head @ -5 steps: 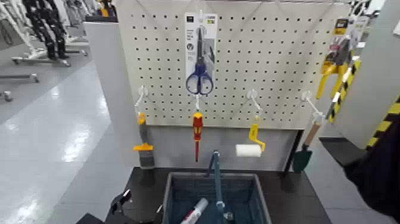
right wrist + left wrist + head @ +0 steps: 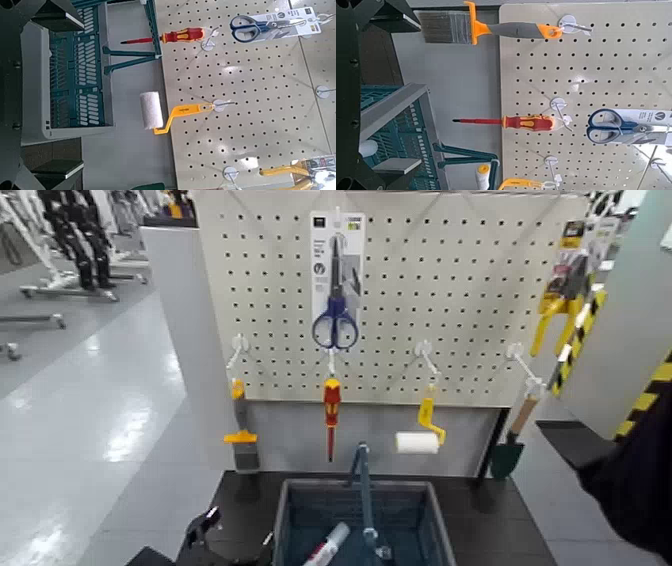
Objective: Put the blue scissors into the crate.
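Note:
The blue scissors (image 2: 335, 322) hang on their tall white card (image 2: 337, 240) at the top middle of the pegboard. They also show in the left wrist view (image 2: 613, 127) and the right wrist view (image 2: 252, 27). The blue-grey crate (image 2: 290, 520) stands on the dark table below the board, its swing handle (image 2: 363, 490) raised. My left gripper (image 2: 205, 530) sits low, left of the crate, open and empty (image 2: 411, 93). My right gripper (image 2: 79, 95) is open and empty, well back from the board.
On lower hooks hang a paintbrush (image 2: 241, 435), a red-and-yellow screwdriver (image 2: 331, 412), a paint roller (image 2: 420, 435) and a trowel (image 2: 512, 445). A white tube (image 2: 328, 545) lies in the crate. A dark arm part (image 2: 630, 480) fills the right edge.

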